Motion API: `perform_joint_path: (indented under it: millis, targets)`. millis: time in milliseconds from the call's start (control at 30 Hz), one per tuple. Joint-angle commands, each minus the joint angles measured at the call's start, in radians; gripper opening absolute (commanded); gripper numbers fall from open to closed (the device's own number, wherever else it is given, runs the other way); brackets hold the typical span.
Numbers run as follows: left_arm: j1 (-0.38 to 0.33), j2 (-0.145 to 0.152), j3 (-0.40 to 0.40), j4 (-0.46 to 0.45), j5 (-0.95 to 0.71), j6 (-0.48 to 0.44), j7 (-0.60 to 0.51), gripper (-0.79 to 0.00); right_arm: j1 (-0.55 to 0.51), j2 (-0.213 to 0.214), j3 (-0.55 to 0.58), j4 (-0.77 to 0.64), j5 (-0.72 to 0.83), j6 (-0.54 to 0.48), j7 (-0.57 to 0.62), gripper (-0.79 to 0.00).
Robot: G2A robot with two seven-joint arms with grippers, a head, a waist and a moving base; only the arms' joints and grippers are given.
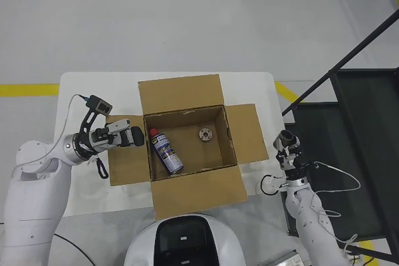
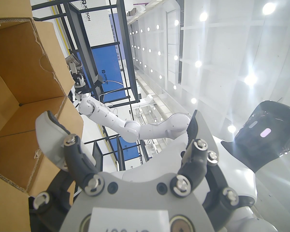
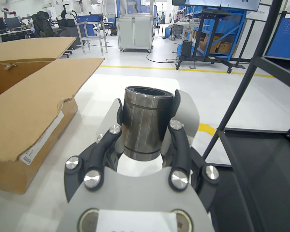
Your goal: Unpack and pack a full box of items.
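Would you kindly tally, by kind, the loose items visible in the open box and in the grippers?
Spray can, lying in the box: 1
Metal ring, in the box: 1
Metal cylinder, held in the right gripper: 1
Total: 3

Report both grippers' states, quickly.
Left gripper: open, holding nothing.
Right gripper: closed on a dark metal cylinder.
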Motion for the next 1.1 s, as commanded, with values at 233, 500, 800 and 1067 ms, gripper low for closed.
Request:
perform_joint_path:
  millis: [233, 500, 800, 1067]
  targets:
    - [0.0, 0.0, 0.0, 0.0, 0.0, 0.0, 0.0, 0.0, 0.021, 0.001, -0.008, 0.044, -0.005, -0.011, -0.016, -0.785]
    - [0.0, 0.0, 0.0, 0.0, 0.0, 0.0, 0.0, 0.0, 0.021, 0.0, -0.013, 0.022, 0.017, 0.022, 0.046, -0.785]
    - [0.0, 0.0, 0.0, 0.0, 0.0, 0.0, 0.0, 0.0, 0.191, -0.027, -0.108, 0.235, 0.054, 0.043, 0.108, -0.785]
    - [0.0, 0.0, 0.0, 0.0, 0.0, 0.0, 0.0, 0.0, 0.315, -0.034, -0.148, 0.396, 0.042, 0.074, 0.075, -0.785]
